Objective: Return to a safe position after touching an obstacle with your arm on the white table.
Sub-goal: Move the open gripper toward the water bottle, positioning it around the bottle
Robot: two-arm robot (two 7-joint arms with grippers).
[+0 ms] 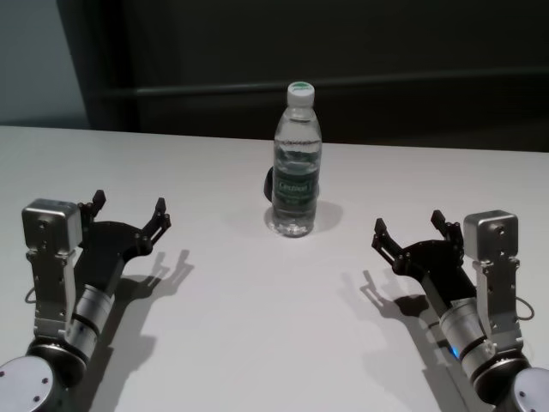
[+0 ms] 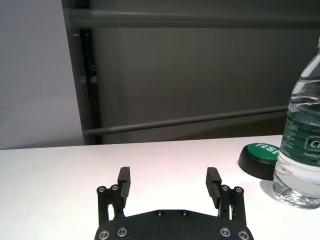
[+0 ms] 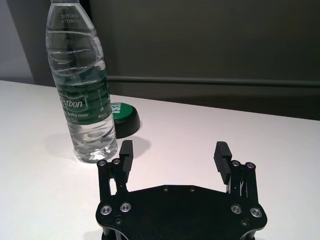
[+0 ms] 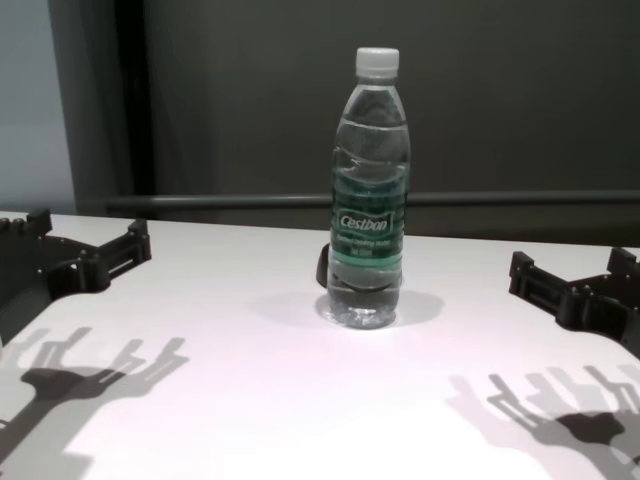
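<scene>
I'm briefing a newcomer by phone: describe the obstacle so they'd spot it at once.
On the white table, look midway between the two arms, toward the far edge. There stands the water bottle, upright, tall and clear, with a white cap and green label. The only neighbour is a low black disc with a green top just behind it.

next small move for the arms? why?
Probably none beyond a hold, or a slight further retreat toward the body. The water bottle stands upright mid-table, untouched. The left gripper and right gripper sit low on either side, well apart from it, jaws open and empty. A black-and-green disc lies just behind the bottle. Any forward or inward swing would risk contact.
</scene>
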